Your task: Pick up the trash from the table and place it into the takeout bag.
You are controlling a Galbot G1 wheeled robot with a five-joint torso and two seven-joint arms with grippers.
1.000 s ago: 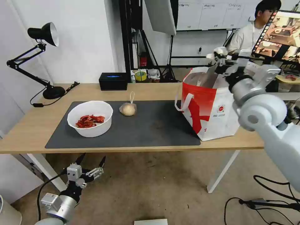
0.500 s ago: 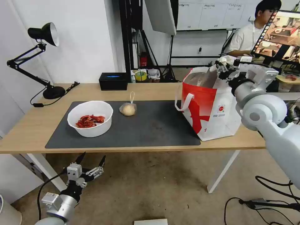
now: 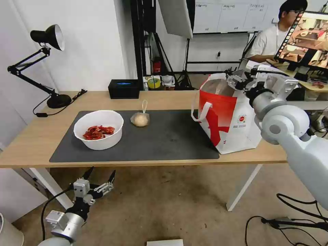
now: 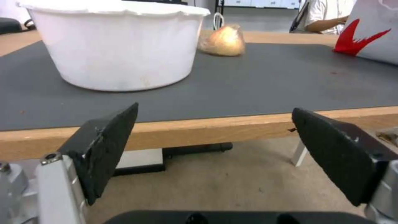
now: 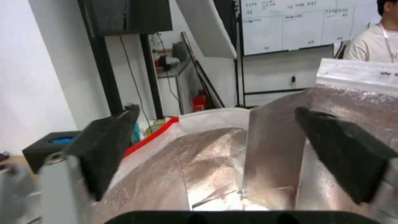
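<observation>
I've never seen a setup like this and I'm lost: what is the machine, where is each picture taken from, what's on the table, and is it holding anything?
It is a wheeled robot with two arms, each ending in a two-fingered gripper. The wide picture comes from a camera on its head, looking down at the table. The other two come from cameras on its wrists, so each looks out between that arm's own black fingers.

On the dark mat stand a white bowl with red scraps and a small knotted bag. At the right stands the red-and-white takeout bag.

The right gripper is over the takeout bag's mouth, open, holding nothing; its camera looks into the foil lining. The left gripper hangs below the table's front edge, open and empty.
</observation>
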